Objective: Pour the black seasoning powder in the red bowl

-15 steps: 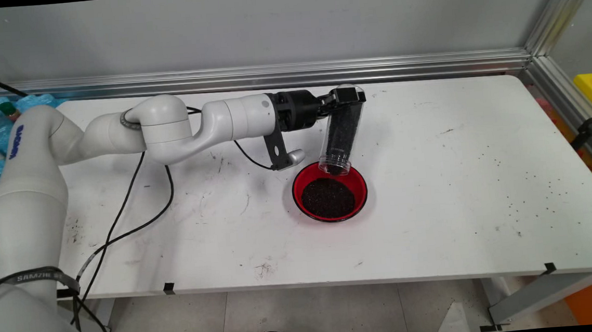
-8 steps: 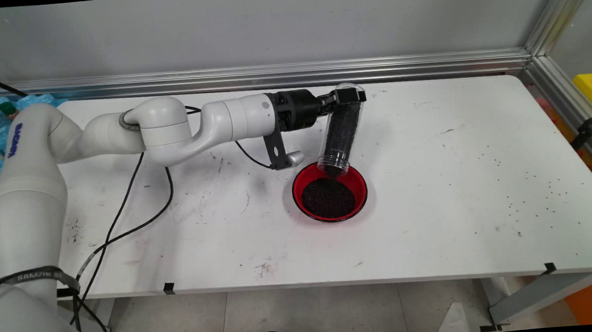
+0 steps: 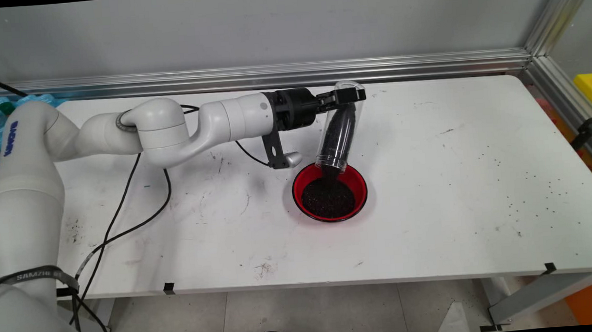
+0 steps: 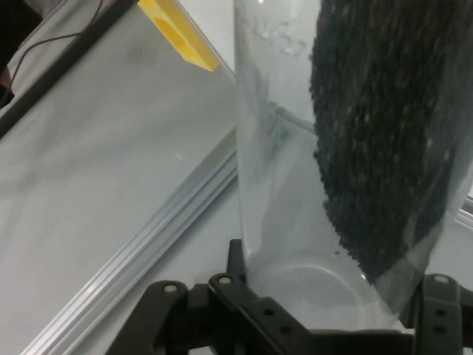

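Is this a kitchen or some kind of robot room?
Probably a robot lab, not a kitchen. A white robot arm works at a scuffed white table fenced by metal rails, its gripper tipping a clear tube of dark grains into a red bowl.

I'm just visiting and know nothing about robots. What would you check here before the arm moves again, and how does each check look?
1. Gripper clamped on the clear jar: ok.
2. Jar mouth over the red bowl: ok.
3. Black grains landing inside the bowl: ok.
4. Bowl not overfull: ok, red rim shows.
5. Table free of spilled grains: not ok, specks lie right of the bowl.
6. Jar nearly empty: not ok, grains remain.
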Robot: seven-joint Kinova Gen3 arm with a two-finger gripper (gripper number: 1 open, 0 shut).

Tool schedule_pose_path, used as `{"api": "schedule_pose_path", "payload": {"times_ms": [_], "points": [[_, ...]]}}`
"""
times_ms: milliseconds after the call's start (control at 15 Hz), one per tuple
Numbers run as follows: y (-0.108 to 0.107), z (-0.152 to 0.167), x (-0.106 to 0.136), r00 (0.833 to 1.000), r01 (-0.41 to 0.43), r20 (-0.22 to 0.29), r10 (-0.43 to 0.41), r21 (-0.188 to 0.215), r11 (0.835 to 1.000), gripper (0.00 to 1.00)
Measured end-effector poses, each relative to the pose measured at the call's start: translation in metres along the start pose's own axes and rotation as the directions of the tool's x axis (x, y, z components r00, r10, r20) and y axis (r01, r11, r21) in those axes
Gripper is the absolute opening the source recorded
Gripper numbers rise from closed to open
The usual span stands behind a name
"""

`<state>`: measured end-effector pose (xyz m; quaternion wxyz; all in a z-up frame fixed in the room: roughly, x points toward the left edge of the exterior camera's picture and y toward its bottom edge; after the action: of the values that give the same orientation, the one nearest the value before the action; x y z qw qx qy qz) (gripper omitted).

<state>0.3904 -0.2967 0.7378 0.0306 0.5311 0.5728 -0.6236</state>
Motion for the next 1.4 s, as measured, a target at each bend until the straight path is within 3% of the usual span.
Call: {"api": "schedule_pose_path", "payload": {"times_ms": [1400], "points": [[-0.014, -0.008, 0.013, 0.999, -0.051, -0.001, 0.051, 0.05, 0.997, 0.0]]}}
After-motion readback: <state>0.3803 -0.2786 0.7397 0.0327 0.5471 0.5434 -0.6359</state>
